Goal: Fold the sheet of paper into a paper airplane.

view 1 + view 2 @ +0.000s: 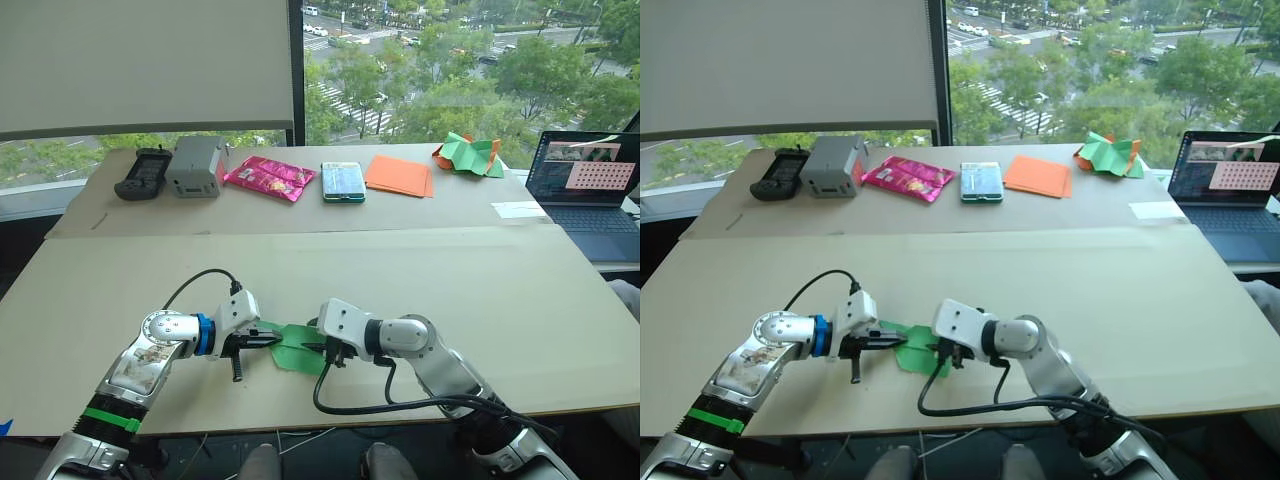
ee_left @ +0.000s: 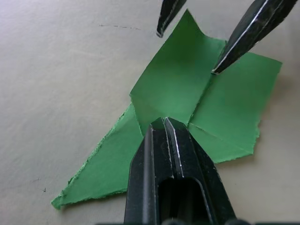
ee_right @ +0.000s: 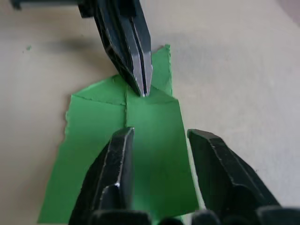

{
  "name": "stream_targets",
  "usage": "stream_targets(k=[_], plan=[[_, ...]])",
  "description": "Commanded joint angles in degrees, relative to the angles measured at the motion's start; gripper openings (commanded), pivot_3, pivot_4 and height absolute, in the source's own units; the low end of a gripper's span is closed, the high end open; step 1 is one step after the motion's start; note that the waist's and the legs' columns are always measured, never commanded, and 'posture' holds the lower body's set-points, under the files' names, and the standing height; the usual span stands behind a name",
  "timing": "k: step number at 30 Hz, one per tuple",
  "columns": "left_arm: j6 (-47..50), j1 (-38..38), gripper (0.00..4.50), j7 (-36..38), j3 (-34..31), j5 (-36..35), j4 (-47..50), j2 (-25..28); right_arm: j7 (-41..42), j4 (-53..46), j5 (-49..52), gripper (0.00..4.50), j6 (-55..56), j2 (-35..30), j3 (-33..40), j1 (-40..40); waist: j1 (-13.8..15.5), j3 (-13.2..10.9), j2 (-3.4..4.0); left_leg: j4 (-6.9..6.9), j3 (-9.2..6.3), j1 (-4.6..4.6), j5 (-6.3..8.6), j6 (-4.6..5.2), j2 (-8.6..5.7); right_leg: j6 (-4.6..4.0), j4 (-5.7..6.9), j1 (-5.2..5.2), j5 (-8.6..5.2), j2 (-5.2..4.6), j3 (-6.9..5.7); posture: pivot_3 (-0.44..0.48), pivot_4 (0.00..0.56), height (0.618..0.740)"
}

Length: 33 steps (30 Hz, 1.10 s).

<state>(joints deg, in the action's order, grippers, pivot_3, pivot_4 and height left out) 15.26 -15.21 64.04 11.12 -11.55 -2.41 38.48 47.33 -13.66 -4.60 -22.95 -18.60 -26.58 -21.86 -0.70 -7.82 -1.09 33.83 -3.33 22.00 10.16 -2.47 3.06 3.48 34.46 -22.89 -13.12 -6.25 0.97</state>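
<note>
The sheet of paper (image 2: 187,101) is lying part-folded on the tabletop (image 1: 420,290); the left claw (image 2: 164,123) is pinching its crease closed, the right claw (image 3: 161,136) is hovering partly open; wings are remaining.

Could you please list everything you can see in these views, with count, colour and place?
Sheet of paper: one, bright green, creased, near table edge between the grippers.
Table: one, beige, under everything.
Handheld controller: one, black, far left of back row.
Box-like device: one, grey, beside the controller.
Snack packet: one, pink, back row.
Flat pack: one, teal, back row middle.
Flat sheets: a stack, orange, back row.
Crumpled paper heap: one, green and orange, far right of back.
Laptop: one, open, right edge.
Left gripper: black, shut, tip on the paper.
Right gripper: black, open, over the paper.
</note>
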Motion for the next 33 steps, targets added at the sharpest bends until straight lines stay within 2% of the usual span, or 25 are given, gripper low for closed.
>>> stream_targets(k=[1,3,6,11,22,28,33], plan=[[0.90,1.13,0.00,-0.20,1.21,1.18,-1.40,-0.17,0.27,-3.11,3.77,2.57,1.27,1.81,2.00,-2.30,0.00,0.02,0.02,0.00,0.00,-0.01,0.00,0.00,0.00,0.00,0.00,0.01,0.00,0.00,0.00,0.000,0.150,0.706],[1.03,1.43,0.00,-0.28,1.31,1.18,-0.98,-0.21,0.79,-1.24,3.40,2.57,1.95,1.88,0.51,-2.74,0.06,0.08,0.03,0.00,0.00,-0.04,0.00,0.00,0.00,0.00,0.00,0.02,0.00,0.00,0.00,0.000,0.150,0.706],[1.29,1.78,0.00,-0.24,1.34,1.12,-0.20,-0.03,1.51,2.09,3.67,1.75,1.22,2.73,-1.24,-3.41,0.05,0.15,0.03,0.01,0.00,-0.06,0.00,0.00,0.00,-0.01,0.00,0.07,0.00,0.00,0.00,0.000,0.150,0.706],[1.48,1.91,0.00,-0.49,1.37,1.30,0.58,0.08,2.33,6.84,4.26,0.01,1.55,3.51,-1.91,-4.14,0.02,0.16,0.06,0.00,0.00,-0.04,0.00,0.00,0.00,-0.01,0.00,0.05,0.00,0.00,0.00,0.000,0.150,0.706],[2.44,3.41,0.00,-1.25,1.18,1.12,2.94,0.32,2.25,13.24,1.28,0.01,1.48,2.89,-5.07,-4.40,0.00,0.17,0.08,0.00,0.00,-0.03,0.00,0.00,0.00,-0.01,0.04,0.00,0.00,0.00,0.00,0.000,0.150,0.706],[2.56,3.62,0.00,-1.30,1.22,1.13,3.42,0.46,2.55,16.25,-0.84,0.01,-3.17,1.55,-6.86,-3.79,-0.02,0.49,0.30,0.00,0.00,-0.09,0.01,-0.01,0.00,-0.01,0.04,0.03,-0.01,0.00,0.00,0.000,0.150,0.706],[2.74,3.90,0.00,-1.12,1.28,1.18,3.76,0.72,2.56,16.68,0.33,0.01,-11.67,1.84,-7.08,-3.23,0.05,0.82,0.51,0.01,0.00,-0.12,0.12,-0.19,0.00,-0.02,0.03,0.09,-0.02,-0.01,0.00,0.000,0.150,0.706]])
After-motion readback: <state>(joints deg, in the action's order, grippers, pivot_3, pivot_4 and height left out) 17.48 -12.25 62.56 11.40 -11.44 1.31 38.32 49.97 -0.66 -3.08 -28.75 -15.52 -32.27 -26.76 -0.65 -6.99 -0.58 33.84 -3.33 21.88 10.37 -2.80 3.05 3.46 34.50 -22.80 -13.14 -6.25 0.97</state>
